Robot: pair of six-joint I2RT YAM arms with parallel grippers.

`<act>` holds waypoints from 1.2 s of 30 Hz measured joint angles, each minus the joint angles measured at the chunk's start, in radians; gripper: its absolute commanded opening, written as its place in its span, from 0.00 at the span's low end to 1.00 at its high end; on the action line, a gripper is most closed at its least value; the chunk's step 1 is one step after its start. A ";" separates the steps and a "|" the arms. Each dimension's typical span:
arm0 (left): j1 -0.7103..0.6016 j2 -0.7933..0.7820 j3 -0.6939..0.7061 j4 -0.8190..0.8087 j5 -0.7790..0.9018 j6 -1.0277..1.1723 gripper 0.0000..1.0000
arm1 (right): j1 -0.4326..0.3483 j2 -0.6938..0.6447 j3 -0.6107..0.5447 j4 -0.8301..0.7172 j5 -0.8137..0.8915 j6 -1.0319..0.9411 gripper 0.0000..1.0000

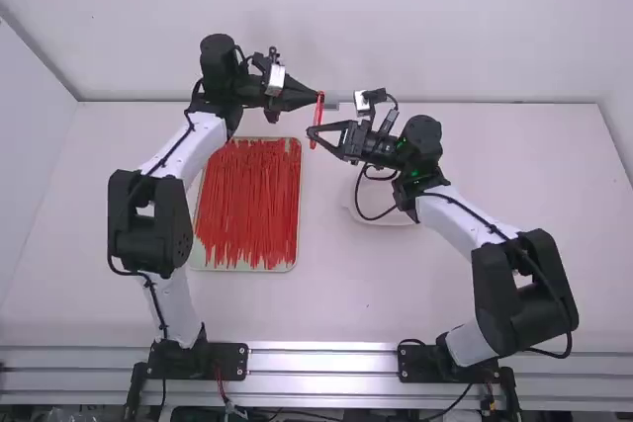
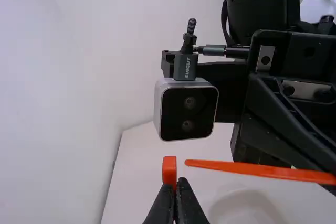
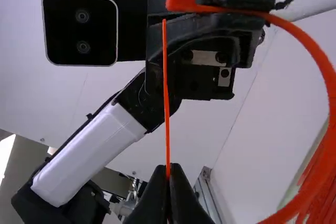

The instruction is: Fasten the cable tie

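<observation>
White and matte, the tabletop [image 1: 524,165] runs back to plain white walls. On it, near your left arm, lies a pale flat tray [image 1: 287,268] with rounded corners, covered by a dense sheaf of thin red spare ties [image 1: 247,205] laid roughly parallel. The cable tie [image 1: 316,122] you are working on is not on the tray. It hangs in the air just past the tray's far end, between the two arms, bent into a smooth, glossy red plastic arc. Your left tool [image 2: 175,203] is closed, its slim black fingers pinching the tie's small blocky head [image 2: 169,168], which stands just above the fingertips. Your right tool [image 3: 168,190] is also closed, its tapered tips clamped on the tail [image 3: 166,98], a flat, narrow strip running straight from those tips toward the head. In the left wrist view the tail's pointed end lies just beside the head with a sliver of gap between them. Close behind sits the right arm's boxy wrist camera [image 2: 186,111], silver-framed with a black face and two round lenses. A ribbed aluminium rail [image 1: 316,358] along the near edge carries both arm bases.
</observation>
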 measured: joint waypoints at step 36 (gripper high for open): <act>-0.007 0.000 0.000 0.047 0.008 0.000 0.02 | 0.000 0.000 0.000 0.000 0.005 -0.004 0.00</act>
